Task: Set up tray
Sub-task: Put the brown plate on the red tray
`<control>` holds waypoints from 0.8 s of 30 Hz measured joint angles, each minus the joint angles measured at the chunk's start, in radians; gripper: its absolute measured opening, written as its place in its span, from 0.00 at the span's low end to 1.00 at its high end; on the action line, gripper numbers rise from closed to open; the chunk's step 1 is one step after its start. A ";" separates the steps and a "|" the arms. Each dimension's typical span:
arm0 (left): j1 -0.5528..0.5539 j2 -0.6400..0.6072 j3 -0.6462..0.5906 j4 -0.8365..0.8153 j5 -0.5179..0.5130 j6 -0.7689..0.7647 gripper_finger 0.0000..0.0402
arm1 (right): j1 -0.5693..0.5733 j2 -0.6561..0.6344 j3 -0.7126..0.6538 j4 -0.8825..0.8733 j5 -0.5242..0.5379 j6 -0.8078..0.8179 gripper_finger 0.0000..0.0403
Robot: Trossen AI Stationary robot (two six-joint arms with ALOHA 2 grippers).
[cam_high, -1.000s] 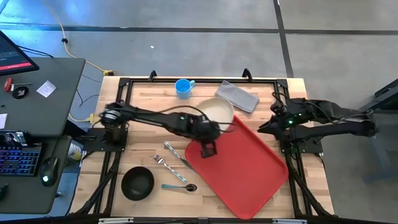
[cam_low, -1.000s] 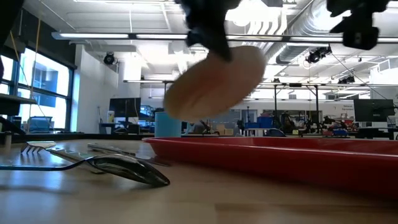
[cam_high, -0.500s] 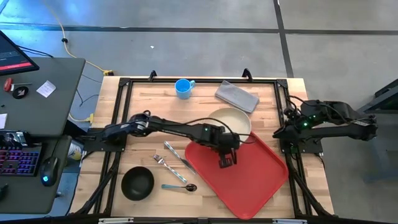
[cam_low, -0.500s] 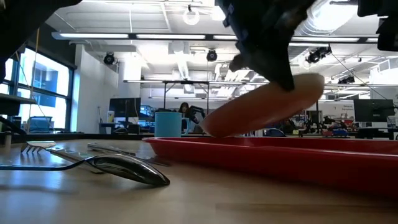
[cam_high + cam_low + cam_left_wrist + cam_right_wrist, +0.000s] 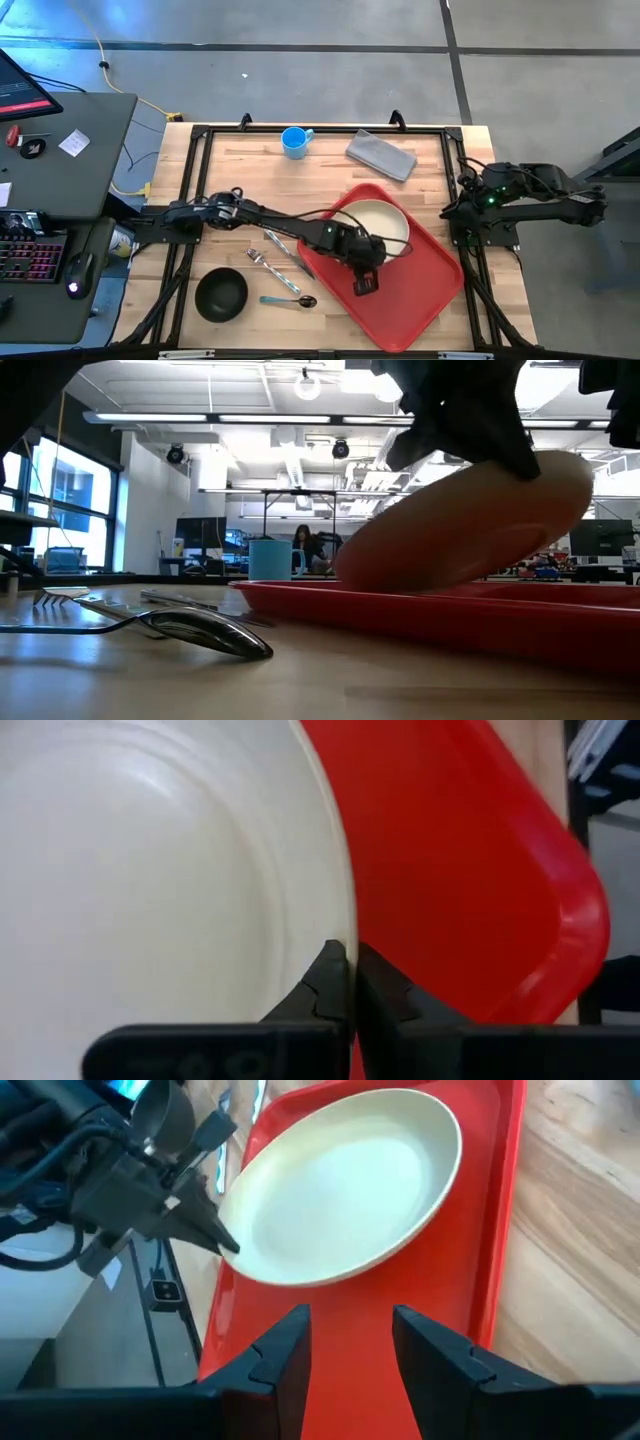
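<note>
The left gripper (image 5: 366,270), reaching from the table's left side, is pinched closed on the rim of the round beige plate (image 5: 376,226) and holds it tilted over the large flat red plastic tray (image 5: 420,290), lower edge at or just above the tray floor. The tray lies right of centre, its long axis diagonal, the plate over its far end. The right gripper (image 5: 345,1342), fingers parted and holding nothing, waits at the table's right edge, farther from the plate.
</note>
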 joint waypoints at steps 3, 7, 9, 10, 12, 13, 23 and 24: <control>-0.001 0.017 -0.008 -0.022 0.000 0.003 0.11 | 0.000 0.000 0.000 0.000 -0.004 0.018 0.33; 0.001 0.034 -0.009 0.000 0.020 -0.005 0.23 | 0.000 0.000 0.000 0.000 -0.029 0.053 0.33; 0.000 0.035 -0.009 -0.004 0.037 -0.005 0.30 | 0.000 0.000 0.000 0.000 -0.052 0.090 0.33; 0.000 0.035 -0.009 -0.003 0.053 -0.005 0.34 | 0.000 0.000 0.000 0.001 -0.056 0.112 0.33; 0.000 0.035 -0.009 -0.001 0.084 -0.005 0.40 | 0.000 0.000 0.000 0.006 -0.052 0.152 0.33; 0.000 0.035 -0.009 -0.005 0.101 -0.010 0.42 | 0.000 0.000 0.000 0.010 -0.049 0.172 0.33; 0.007 0.001 0.002 -0.160 0.095 0.037 0.56 | 0.001 0.035 -0.018 0.021 -0.185 0.378 0.39; 0.007 -0.004 0.004 -0.195 0.096 0.048 0.56 | 0.003 0.044 -0.022 0.026 -0.192 0.382 0.39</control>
